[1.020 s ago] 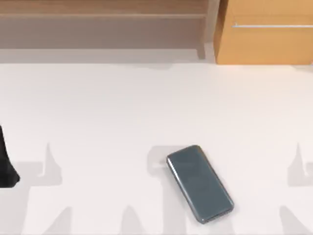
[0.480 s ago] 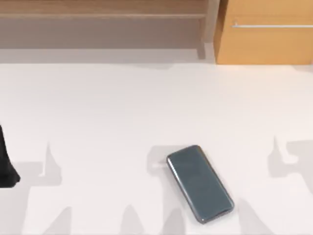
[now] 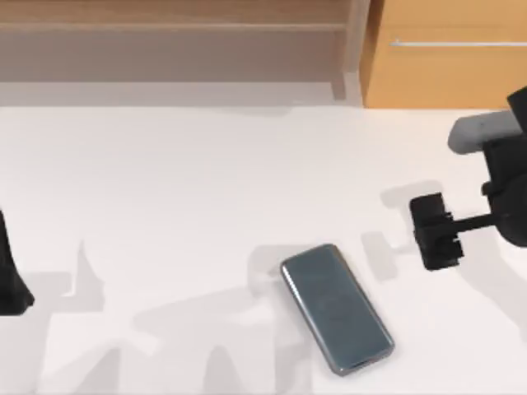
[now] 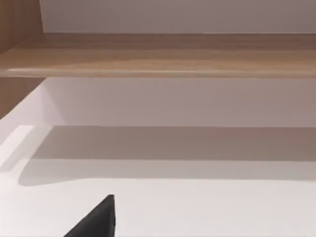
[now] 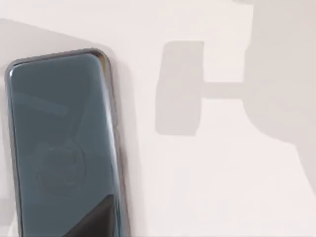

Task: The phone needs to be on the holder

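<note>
The phone (image 3: 336,308) lies flat on the white table (image 3: 206,181) near its front edge, a little right of centre, its long side slanting toward the front right. It is a dark blue-grey glossy slab, seen close in the right wrist view as the phone (image 5: 61,143). My right gripper (image 3: 434,231) hangs above the table to the right of the phone and slightly farther back, apart from it. A black object (image 3: 10,276), cut off by the top view's left edge, looks like the holder. My left arm is parked; a dark tip of its gripper (image 4: 98,219) shows.
A wooden shelf unit (image 3: 173,41) runs along the back of the table. An orange-brown cabinet (image 3: 449,58) stands at the back right. White tabletop lies open between the phone and the black object at the left.
My right arm has come into the top view from the right and moved left toward the phone. The phone and the black object at the left have not moved.
</note>
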{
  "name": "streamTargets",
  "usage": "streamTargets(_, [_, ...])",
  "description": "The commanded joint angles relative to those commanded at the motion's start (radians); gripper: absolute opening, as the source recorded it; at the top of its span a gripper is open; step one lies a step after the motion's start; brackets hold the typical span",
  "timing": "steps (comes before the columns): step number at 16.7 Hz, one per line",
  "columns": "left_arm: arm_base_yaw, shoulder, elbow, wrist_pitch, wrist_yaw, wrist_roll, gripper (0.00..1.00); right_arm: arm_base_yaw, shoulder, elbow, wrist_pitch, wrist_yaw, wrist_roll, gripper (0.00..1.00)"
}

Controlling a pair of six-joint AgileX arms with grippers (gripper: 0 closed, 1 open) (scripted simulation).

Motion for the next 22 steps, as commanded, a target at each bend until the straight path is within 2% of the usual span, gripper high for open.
streamTargets(5, [0.0, 0.0, 0.0, 0.0, 0.0, 0.0, 1.0, 0.164, 0.421, 0.307, -0.223, 0.0, 0.076, 1.0])
streamTargets(10, [0.0, 0.0, 0.0, 0.0, 0.0, 0.0, 1.0, 0.259, 0.64, 0.5, -0.334, -0.003, 0.12, 1.0])
streamTargets(17, [0.0, 0.0, 0.0, 0.0, 0.0, 0.0, 1.0, 0.265, 0.663, 0.517, -0.339, -0.003, 0.123, 1.0])
streamTargets(22, [0.0, 0.0, 0.0, 0.0, 0.0, 0.0, 1.0, 0.268, 0.735, 0.438, -0.186, -0.003, 0.124, 1.0])
